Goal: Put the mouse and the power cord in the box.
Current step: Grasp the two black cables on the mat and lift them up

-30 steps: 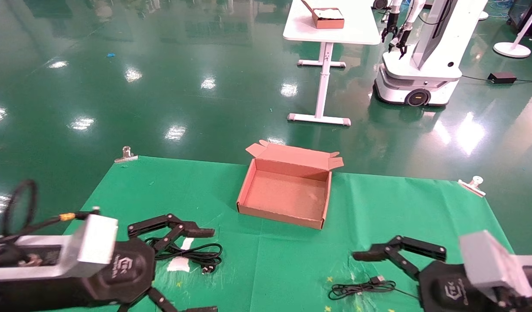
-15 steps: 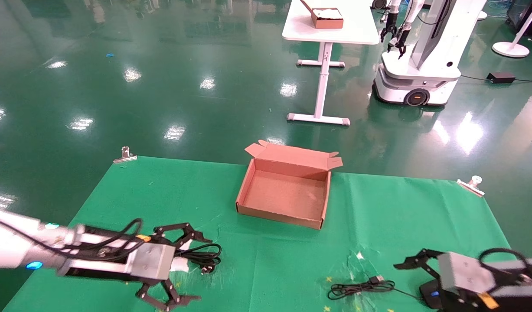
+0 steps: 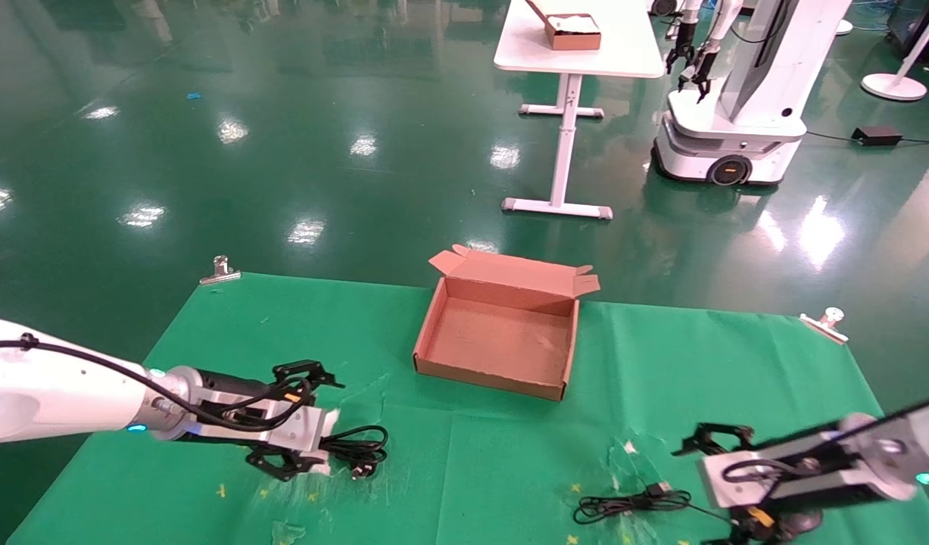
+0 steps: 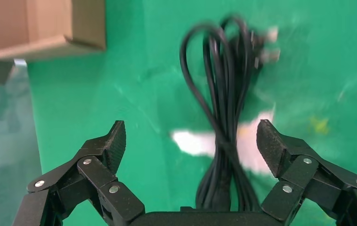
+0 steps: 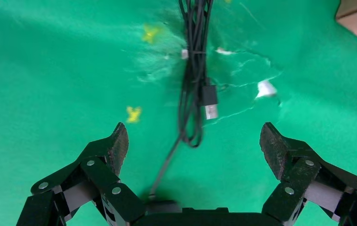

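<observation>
The open brown box [image 3: 434, 333] stands empty at the middle of the green cloth, its lid flap upright at the far side. The coiled black power cord [image 3: 362, 446] [image 4: 223, 94] lies at the front left. My left gripper [image 3: 322, 428] [image 4: 190, 136] is open low over the cord's near end, with the coil running between its fingers. The mouse [image 5: 160, 207] shows only as a dark edge under my open right gripper [image 3: 702, 490] [image 5: 193, 141] at the front right. Its thin cable [image 3: 631, 503] [image 5: 193, 80] and USB plug [image 5: 210, 103] lie ahead of the fingers.
White tape patches [image 4: 190, 141] lie under the cord. Metal clips [image 3: 220, 269] [image 3: 826, 319] pin the cloth's far corners. Beyond the table, on the green floor, stand a white table [image 3: 578, 45] with a small brown box [image 3: 570, 30] and another robot [image 3: 737, 113].
Both arms have swung down from close to the camera to low over the cloth. The left gripper now straddles the power cord, the right hangs over the mouse. Both stayed open.
</observation>
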`<state>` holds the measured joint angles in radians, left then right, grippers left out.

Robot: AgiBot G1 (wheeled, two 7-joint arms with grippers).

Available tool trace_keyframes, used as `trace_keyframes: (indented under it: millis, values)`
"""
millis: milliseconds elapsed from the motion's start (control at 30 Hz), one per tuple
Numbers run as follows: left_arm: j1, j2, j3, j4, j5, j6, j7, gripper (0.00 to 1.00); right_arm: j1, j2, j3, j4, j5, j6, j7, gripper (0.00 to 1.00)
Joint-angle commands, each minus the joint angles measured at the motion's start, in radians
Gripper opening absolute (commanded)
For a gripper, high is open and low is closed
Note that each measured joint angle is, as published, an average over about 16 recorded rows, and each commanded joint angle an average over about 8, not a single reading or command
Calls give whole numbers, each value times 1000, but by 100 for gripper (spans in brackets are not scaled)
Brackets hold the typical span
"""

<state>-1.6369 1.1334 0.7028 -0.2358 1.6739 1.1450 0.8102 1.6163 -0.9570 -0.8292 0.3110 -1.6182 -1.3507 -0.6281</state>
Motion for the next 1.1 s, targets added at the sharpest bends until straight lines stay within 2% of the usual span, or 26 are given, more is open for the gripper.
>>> trace_keyframes:
  millis: [33,300,633,667,700,900,933,967,1100]
  values:
    - [-6,15,7,35,14,-35,30,100,20,-35,-12,-46,-23,25,-51,100]
    - [-16,40,7,122,17,-75,100,100,51,-123,-20,-168,-36,73,-172,100]
    - [-20,55,9,179,21,-98,156,100,60,-172,-10,-258,-22,92,-233,100]
    - [-20,57,10,182,22,-101,161,96,58,-173,-8,-264,-19,92,-235,99]
    - [-20,58,10,186,22,-104,165,88,57,-173,-7,-270,-17,93,-238,94]
    - [-21,64,11,198,24,-111,188,12,54,-174,1,-294,-6,96,-248,19]
    - [-21,64,11,199,24,-112,190,4,54,-174,1,-296,-6,97,-249,8]
    - [-21,65,11,201,24,-112,192,0,54,-174,2,-298,-5,98,-250,1]
    - [-22,66,10,204,24,-114,194,0,55,-174,2,-302,-4,99,-251,0]
